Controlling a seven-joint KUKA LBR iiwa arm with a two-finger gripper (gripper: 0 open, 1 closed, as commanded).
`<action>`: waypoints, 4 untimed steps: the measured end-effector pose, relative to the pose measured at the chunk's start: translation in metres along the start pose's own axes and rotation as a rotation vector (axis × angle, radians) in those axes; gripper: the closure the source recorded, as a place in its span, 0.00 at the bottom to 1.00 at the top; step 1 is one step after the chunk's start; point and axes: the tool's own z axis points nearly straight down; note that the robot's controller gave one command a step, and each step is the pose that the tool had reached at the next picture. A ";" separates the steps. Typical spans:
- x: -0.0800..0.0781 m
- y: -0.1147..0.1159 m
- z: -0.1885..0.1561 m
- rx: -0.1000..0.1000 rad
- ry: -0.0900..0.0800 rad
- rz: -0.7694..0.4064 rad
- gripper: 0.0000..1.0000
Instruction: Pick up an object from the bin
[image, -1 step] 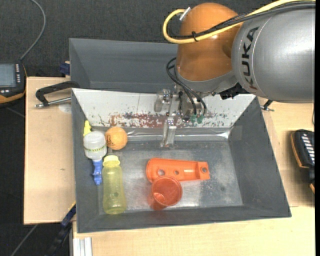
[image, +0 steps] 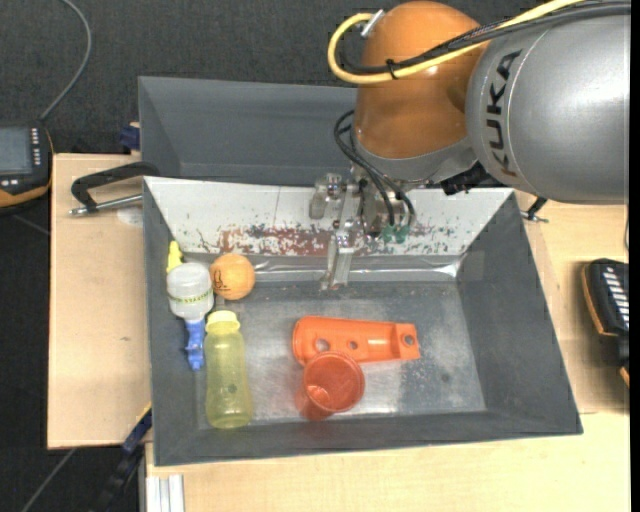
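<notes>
My gripper (image: 333, 282) hangs over the back middle of the bin, close to the rear wall, with nothing seen in it. Below it and toward the front lie a flat orange plastic piece with holes and, in front of it, a red-orange cup, its mouth facing up. To the gripper's left, a small orange ball (image: 233, 276) rests against the back left of the floor.
Along the left wall lie a white-capped container (image: 189, 290), a small blue piece (image: 193, 346) and a translucent yellow bottle (image: 227, 372). A yellow tip (image: 174, 256) pokes up in the back left corner. The arm with its orange cover comes in from the upper right.
</notes>
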 end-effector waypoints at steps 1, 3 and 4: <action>0.024 0.000 0.028 -0.001 -0.007 -0.119 0.00; 0.077 -0.002 0.086 -0.002 -0.008 -0.113 0.00; 0.079 -0.025 0.139 -0.002 -0.004 -0.133 0.00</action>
